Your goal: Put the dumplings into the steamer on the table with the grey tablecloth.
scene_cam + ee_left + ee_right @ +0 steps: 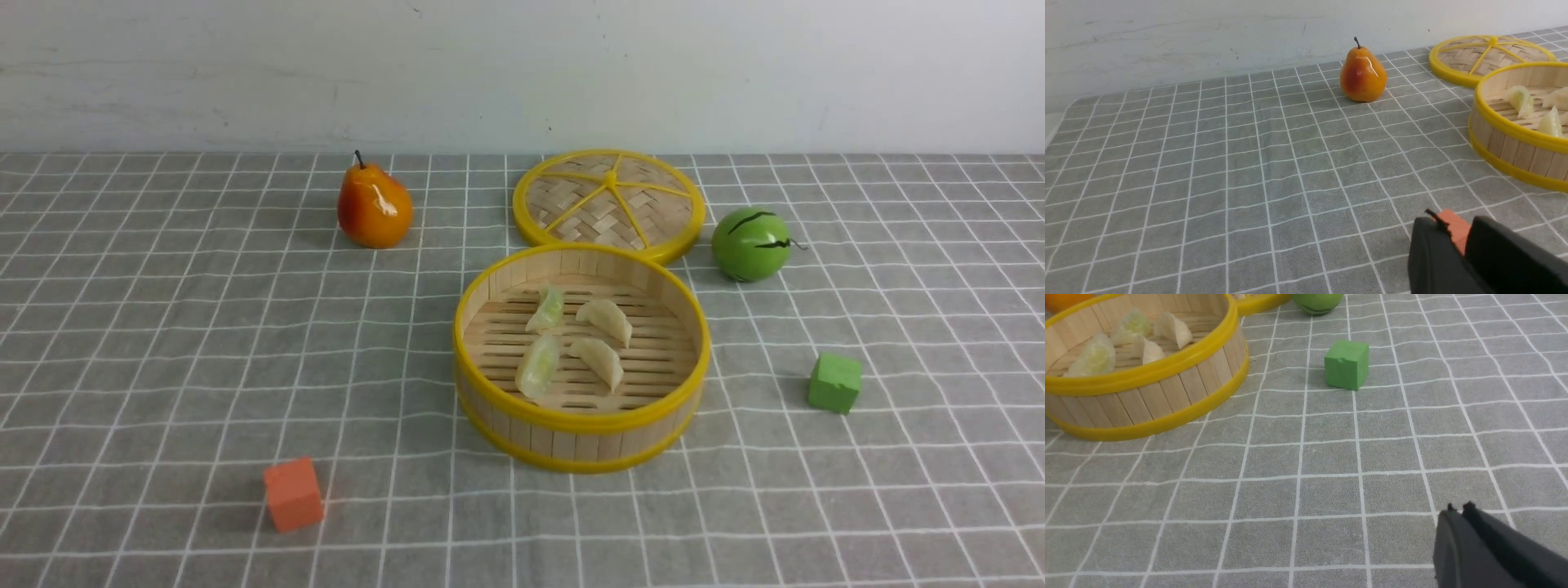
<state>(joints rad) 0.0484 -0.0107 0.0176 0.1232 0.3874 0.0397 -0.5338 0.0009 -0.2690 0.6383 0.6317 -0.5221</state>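
Note:
The steamer stands upright on the grey tablecloth covering the table, just right of centre. On its slatted floor lie two pale green dumplings and two cream ones. Neither gripper shows in the front view. In the left wrist view my left gripper hangs high over the cloth, jaws slightly apart, with the orange cube showing through the gap beyond them; the steamer lies off to its side. My right gripper is shut and empty over bare cloth, well apart from the steamer.
The flat woven lid lies behind the steamer. An orange pear stands at the back left and a green toy melon at the back right. A green cube sits right of the steamer, an orange cube front left.

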